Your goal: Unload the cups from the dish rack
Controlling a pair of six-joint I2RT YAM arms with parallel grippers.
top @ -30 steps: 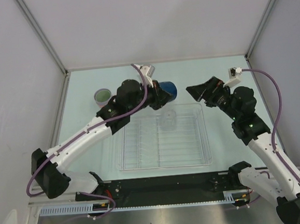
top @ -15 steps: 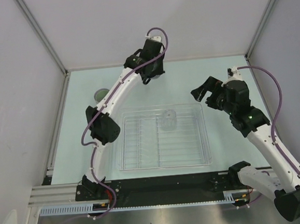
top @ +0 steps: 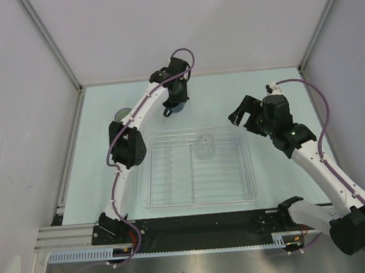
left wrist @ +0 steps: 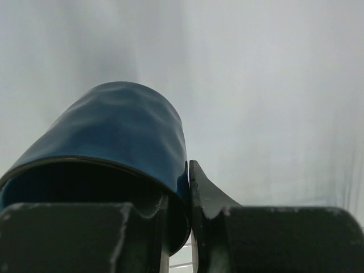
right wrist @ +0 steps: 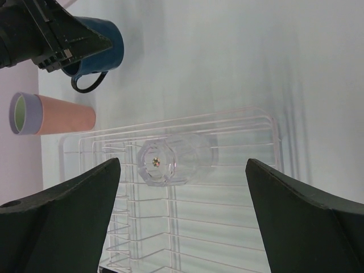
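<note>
A pale green table (top: pixel 273 85) fills the bottom of a small booth. Plain white walls close it in: a back wall (top: pixel 186 22) on the far side, a left wall (top: pixel 17 124) and a right wall (top: pixel 352 47). Grey metal posts (top: pixel 53 45) slant up from the two far corners, and a metal rail (top: pixel 69 152) runs along the table's left edge. At the near edge lies a black strip (top: pixel 202 226), then a white slotted duct (top: pixel 204 247), then a brushed steel sheet (top: pixel 206 270). The light is soft and even, with faint shadows on the table.
</note>
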